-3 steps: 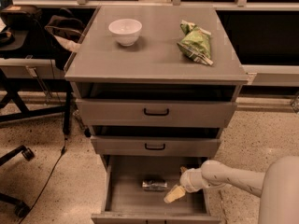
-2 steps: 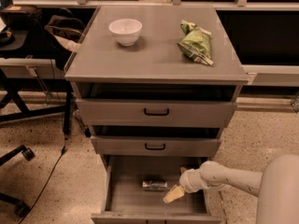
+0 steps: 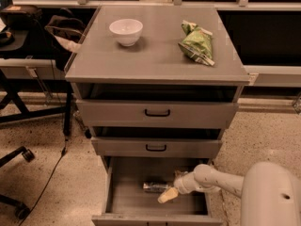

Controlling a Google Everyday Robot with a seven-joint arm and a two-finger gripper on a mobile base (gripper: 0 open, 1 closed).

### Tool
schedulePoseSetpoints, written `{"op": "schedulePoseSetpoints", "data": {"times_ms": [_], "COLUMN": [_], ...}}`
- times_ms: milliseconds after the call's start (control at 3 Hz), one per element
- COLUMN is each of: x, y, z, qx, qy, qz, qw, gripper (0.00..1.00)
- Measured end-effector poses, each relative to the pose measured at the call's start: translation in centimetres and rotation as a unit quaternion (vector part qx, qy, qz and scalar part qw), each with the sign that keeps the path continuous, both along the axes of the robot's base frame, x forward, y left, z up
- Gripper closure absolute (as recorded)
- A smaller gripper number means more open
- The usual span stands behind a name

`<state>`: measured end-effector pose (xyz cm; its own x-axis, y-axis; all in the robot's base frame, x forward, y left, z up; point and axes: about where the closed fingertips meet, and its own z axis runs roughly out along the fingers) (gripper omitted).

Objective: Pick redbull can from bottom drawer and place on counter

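In the open bottom drawer [image 3: 129, 199], the pincer [image 3: 170, 191] sits at the redbull can [image 3: 154, 187]; it is open and not gripping it.

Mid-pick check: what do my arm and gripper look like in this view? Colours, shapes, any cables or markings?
The arm is smooth, white and tubular with a rounded joint. It widens at the lower right into a bulky pale shell bearing one small dark dot. The gripper, down inside the open grey bottom drawer, ends in a cream-yellow tip. No cables or markings show.
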<state>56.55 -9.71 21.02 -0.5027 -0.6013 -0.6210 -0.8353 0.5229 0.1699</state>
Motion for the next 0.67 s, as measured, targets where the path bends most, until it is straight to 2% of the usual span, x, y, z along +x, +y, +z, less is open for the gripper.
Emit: {"op": "schedulePoseSetpoints", "data": {"times_ms": [333,667], "x": [1.7,2.4], "y": [1.3,1.9], "z": [-3.2,-4.7], "qx": [0.014,0.017], "qy": [0.007,0.011], "qz": [0.002,0.000], "qw": [0.9999,0.9998], "gripper": [0.00,0.00]}}
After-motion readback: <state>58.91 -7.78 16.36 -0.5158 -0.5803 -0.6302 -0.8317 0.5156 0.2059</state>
